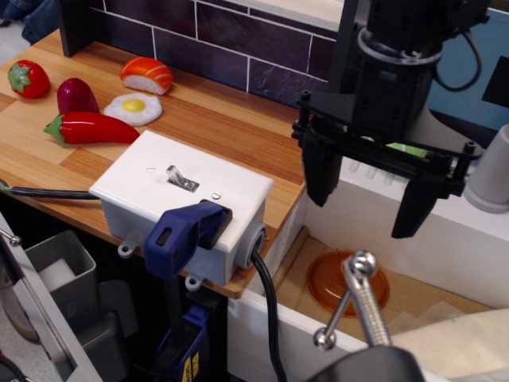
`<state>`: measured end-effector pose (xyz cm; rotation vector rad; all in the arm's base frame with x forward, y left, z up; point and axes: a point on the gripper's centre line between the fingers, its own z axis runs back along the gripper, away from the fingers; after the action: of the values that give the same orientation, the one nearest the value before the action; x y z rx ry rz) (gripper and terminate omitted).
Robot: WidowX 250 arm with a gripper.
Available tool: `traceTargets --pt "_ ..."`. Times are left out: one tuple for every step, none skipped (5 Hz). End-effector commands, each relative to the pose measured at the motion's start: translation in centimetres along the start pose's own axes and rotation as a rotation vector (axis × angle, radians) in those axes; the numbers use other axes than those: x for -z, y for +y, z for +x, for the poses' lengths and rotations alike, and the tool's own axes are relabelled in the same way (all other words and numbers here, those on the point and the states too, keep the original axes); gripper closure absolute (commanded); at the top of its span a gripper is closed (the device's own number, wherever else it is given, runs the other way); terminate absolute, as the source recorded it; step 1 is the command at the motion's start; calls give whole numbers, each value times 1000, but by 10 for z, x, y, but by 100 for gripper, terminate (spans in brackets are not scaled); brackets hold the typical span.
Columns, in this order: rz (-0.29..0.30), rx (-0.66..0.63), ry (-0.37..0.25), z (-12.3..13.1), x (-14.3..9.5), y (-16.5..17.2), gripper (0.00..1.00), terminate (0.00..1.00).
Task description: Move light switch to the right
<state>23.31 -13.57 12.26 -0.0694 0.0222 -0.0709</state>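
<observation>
The light switch [180, 177] is a small silvery toggle lever on a metal plate, set in the top of a white plastic box [151, 191] at the front edge of the wooden counter. The lever leans toward the upper left. A blue clamp [184, 235] grips the box's front edge. My gripper [367, 208] is black, with its two fingers [320, 171] spread wide apart and nothing between them. It hangs to the right of the box, off the counter's right edge, well apart from the switch.
Toy foods lie at the counter's back left: a tomato [29, 79], a purple vegetable [76, 95], a red pepper [91, 128], a fried egg [134, 106] and salmon sushi [148, 75]. An orange bowl [326, 282] sits below right. A metal clamp screw [359, 298] stands in front. A black cable [269, 310] leaves the box.
</observation>
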Motion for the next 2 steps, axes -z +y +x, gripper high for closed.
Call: traceTargets --pt "0 0 0 0 0 0 0 0" --pt "0 -29 3 12 -10 21 0 0"
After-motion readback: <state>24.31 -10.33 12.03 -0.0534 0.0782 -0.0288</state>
